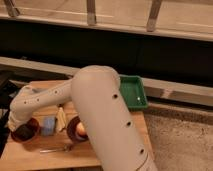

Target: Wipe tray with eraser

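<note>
— Wooden table (30, 157) before a dark wall, with a rail above; this is the 1 view we have. Where is the gripper?

— At the far left of the table. The gripper (13, 129) hangs at the end of the white arm (100, 110), just over a dark red bowl (26, 133). Its jaws are closed. Whether something is between them, I cannot tell.

— And the eraser?

— A dark block shows in the red bowl. The green tray (134, 92) sits at the far right corner of the table, well apart from the gripper.

— What could go wrong from here?

— I judge 3 risks. If the jaws closed on nothing, the arm would wipe the tray with bare fingers. A weak hold could drop the eraser on the long way across. Also the blue pad (48, 125) and the second bowl (77, 129) lie between, so a low path could knock them.
</note>
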Tool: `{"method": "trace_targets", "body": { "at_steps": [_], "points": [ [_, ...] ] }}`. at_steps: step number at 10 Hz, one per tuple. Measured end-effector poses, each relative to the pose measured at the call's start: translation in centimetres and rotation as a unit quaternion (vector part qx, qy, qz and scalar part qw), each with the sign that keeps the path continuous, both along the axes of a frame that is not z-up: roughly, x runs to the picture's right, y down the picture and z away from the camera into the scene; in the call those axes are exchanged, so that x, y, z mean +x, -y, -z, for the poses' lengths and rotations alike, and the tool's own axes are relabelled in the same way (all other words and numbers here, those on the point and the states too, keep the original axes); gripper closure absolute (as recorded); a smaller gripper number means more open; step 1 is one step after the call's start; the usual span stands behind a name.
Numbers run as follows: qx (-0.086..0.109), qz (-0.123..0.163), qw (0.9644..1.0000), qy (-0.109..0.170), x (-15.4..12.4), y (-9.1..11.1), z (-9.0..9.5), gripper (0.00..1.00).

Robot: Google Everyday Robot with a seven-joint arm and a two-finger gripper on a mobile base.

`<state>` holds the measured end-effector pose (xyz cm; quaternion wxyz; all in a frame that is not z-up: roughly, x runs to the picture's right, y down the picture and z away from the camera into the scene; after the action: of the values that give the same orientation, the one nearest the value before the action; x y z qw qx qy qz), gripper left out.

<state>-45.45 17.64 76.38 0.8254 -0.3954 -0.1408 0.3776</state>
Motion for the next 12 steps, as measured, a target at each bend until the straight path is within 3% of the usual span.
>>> {"method": "trace_targets", "body": {
  "at_steps": [3, 6, 9, 12],
  "points": [
    [0.018, 0.006, 0.9998, -0.004, 1.2, 1.8, 1.5, 1.0],
    [0.04, 0.014, 0.999, -0.012, 4.0, 6.3, 3.6, 1.0],
    [0.063, 0.04, 0.996, -0.049, 8.4, 11.7, 3.3, 1.0],
    [0.064, 0.068, 0.9897, -0.109, 15.6, 17.1, 1.6, 1.0]
  ]
}}
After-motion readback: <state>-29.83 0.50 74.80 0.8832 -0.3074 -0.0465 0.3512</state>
